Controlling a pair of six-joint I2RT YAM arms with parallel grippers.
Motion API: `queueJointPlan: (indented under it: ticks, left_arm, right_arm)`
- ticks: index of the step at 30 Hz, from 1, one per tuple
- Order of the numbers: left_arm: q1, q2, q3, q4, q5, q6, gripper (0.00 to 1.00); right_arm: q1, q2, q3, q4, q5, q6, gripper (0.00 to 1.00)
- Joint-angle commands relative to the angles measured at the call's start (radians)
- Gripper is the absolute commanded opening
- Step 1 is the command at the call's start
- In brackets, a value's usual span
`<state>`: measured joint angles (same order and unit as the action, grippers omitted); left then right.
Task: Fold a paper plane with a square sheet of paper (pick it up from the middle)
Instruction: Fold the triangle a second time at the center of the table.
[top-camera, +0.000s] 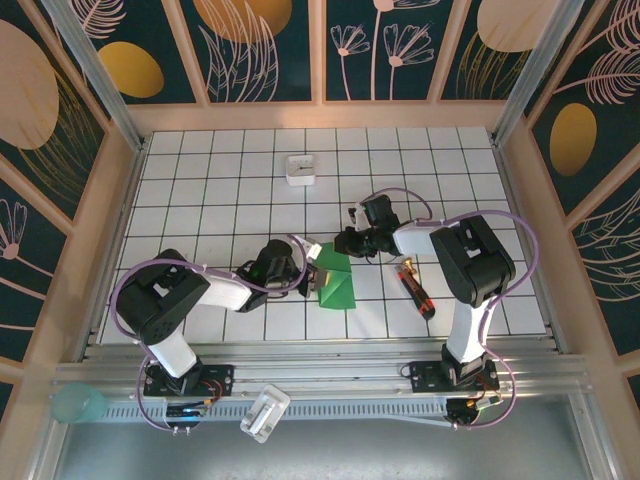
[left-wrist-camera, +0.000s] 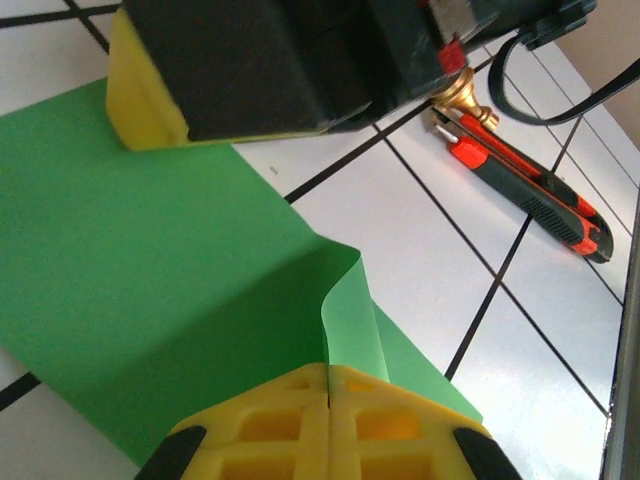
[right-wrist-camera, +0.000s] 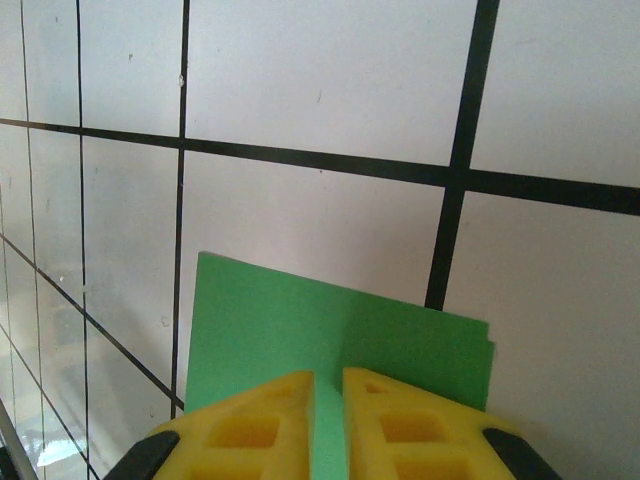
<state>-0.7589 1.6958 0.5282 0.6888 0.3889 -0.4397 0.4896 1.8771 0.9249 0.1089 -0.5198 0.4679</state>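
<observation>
The square sheet of paper (top-camera: 338, 288), bright green and partly folded, lies on the tiled table between the two arms. My left gripper (top-camera: 308, 268) reaches in from the left. In the left wrist view this gripper (left-wrist-camera: 328, 368) is shut on a raised, curled fold of the paper (left-wrist-camera: 150, 280). My right gripper (top-camera: 345, 243) comes from the right at the sheet's far edge. In the right wrist view it (right-wrist-camera: 328, 375) is partly shut over the paper (right-wrist-camera: 290, 320), which shows through the thin gap between the fingers (right-wrist-camera: 250, 425). One right finger (left-wrist-camera: 150, 100) also shows at the top of the left wrist view.
A red-and-black hand tool (top-camera: 415, 288) lies just right of the paper, under the right arm, also seen as the tool (left-wrist-camera: 530, 190) in the left wrist view. A small white box (top-camera: 301, 169) sits at the back. Wooden walls ring the table.
</observation>
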Motion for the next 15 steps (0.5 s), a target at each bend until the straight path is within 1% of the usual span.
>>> queueJointPlan:
  ticks: [1,15]
  left_arm:
    - [0.007,0.008,-0.023,0.042,0.012,-0.014,0.0]
    - [0.02,0.012,-0.025,0.042,-0.009,-0.008,0.0]
  right_arm:
    - [-0.005,0.02,-0.027,-0.037,0.046,-0.029,0.16]
    - [-0.004,0.02,-0.026,-0.041,0.052,-0.032,0.16]
